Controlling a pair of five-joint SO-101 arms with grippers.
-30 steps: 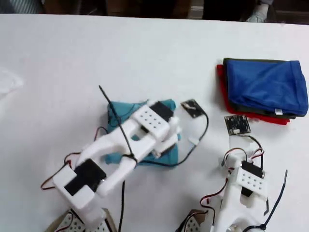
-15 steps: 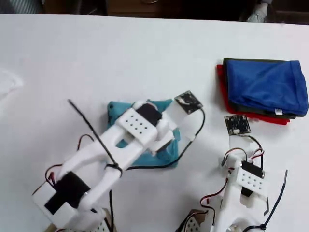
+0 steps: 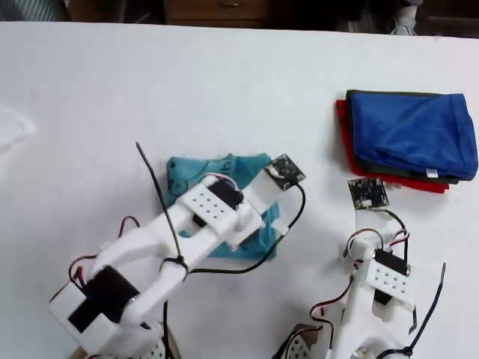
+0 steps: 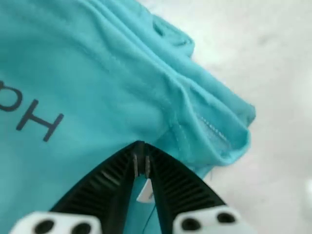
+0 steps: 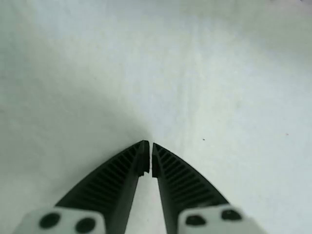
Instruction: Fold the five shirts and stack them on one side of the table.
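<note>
The teal shirt, a soft knit bunched into a rough square with rumpled hems and dark print, lies near the middle of the table, a little toward 7 o'clock. The left arm stretches over it from 7 o'clock. The left gripper, black with ribbed inner faces, is pinched closed with its tips on the cloth; whether any fabric is nipped cannot be told. At 3 o'clock a flat stack holds a blue shirt on a dark shirt on a red shirt. The right gripper, closed to a hairline slit, hangs over matte white tabletop at 5 o'clock. Wooden furniture lines 12 o'clock
</note>
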